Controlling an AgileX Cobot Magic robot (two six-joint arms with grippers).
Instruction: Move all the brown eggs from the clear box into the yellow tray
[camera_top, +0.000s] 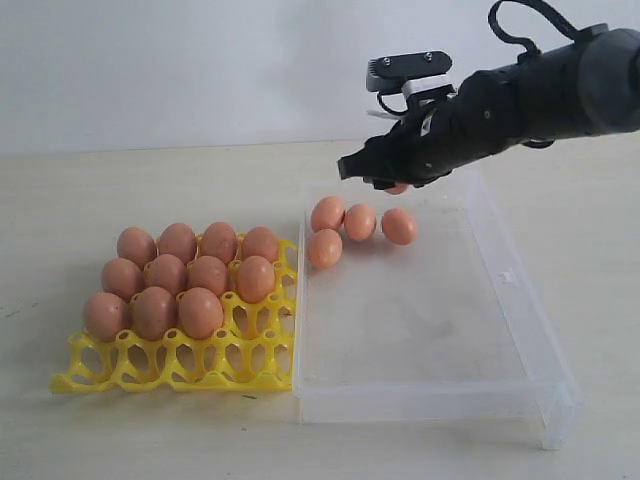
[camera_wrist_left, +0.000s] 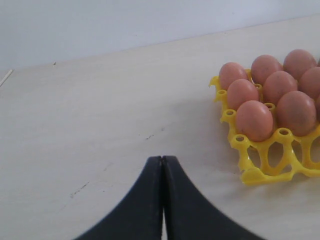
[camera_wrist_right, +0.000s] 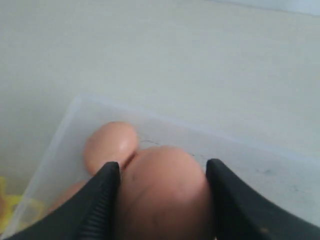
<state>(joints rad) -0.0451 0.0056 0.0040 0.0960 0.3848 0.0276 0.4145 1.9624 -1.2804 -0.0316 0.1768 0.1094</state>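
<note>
Exterior view: yellow tray (camera_top: 172, 376) eleven eggs (camera_top: 165, 273), clear box (camera_top: 430, 402) four; right gripper (camera_wrist_right: 161, 167) clamps egg (camera_wrist_right: 162, 200), left gripper (camera_wrist_left: 162, 159) closed.

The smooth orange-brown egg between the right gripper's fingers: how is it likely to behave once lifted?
The smooth orange-brown egg looks rounded, so it could slip from the right gripper, whose fingers touch only its curved sides. Probably fragile: a harder squeeze may crack it. Dropped in the flat-floored clear plastic box, it would likely roll.

Matt brown eggs (camera_top: 201, 312), smooth plastic yellow tray (camera_top: 180, 381) and clear box (camera_top: 420, 402).
</note>
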